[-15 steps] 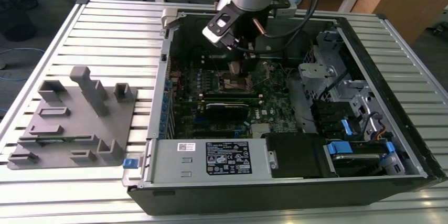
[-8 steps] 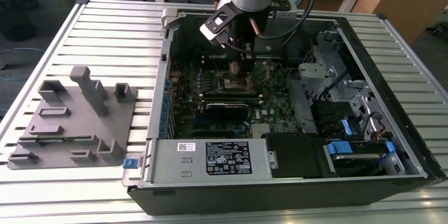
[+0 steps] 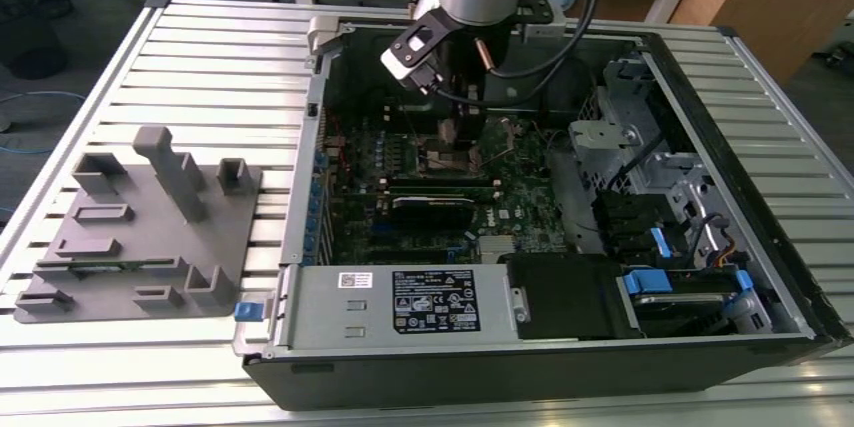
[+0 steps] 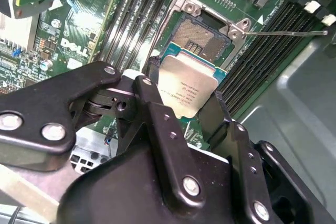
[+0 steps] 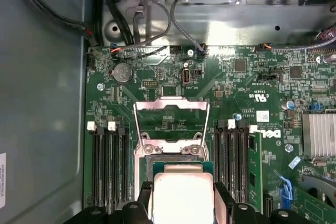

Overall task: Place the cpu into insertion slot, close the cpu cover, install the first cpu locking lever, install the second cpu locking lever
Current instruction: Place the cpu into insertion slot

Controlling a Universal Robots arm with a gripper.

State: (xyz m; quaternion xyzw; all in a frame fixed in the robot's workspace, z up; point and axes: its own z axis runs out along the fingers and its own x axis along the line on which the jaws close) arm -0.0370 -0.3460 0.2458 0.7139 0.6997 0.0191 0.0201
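My fingers grip the cpu by two opposite edges — it's held over the board, the bare insertion slot just beyond its front edge, cpu cover swung up open.

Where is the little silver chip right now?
In both wrist views the cpu is gripped in the tool, over the edge of the open insertion slot, with the cpu cover standing raised beyond it.
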